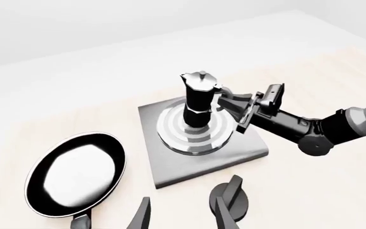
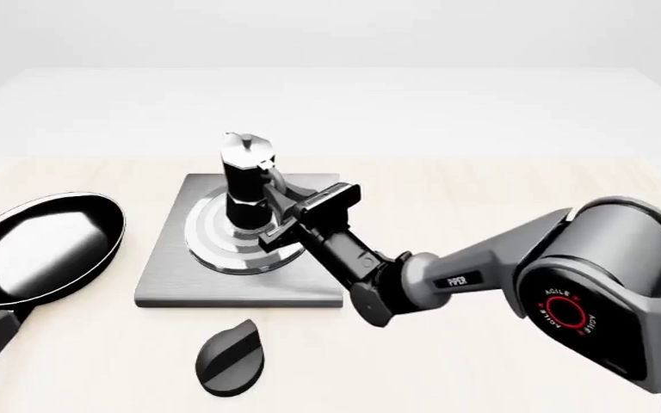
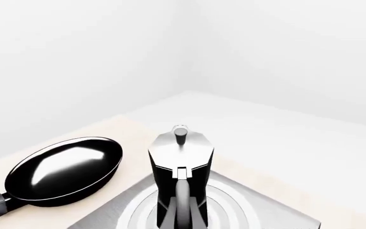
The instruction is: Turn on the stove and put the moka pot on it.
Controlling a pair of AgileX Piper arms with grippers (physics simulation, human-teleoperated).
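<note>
The moka pot point(image 2: 242, 176) stands upright on the silver rings of the grey stove slab point(image 2: 169, 280). It also shows in the left wrist view point(image 1: 198, 98) and the right wrist view point(image 3: 181, 167). My right gripper point(image 2: 275, 191) reaches in from the right and is shut on the pot's side handle point(image 1: 222, 93). The black teardrop knob point(image 2: 231, 357) lies on the table in front of the slab. In the left wrist view my left gripper point(image 1: 183, 218) is open and empty, hovering to the left of the knob point(image 1: 232, 193). The left arm's tip shows at the near left corner of the front view.
A round black frying pan point(image 2: 38, 245) lies left of the stove, its handle pointing to the near left corner. It also shows in the left wrist view point(image 1: 75, 174) and the right wrist view point(image 3: 65, 169). The right arm's forearm point(image 2: 446, 277) crosses the table right of the slab.
</note>
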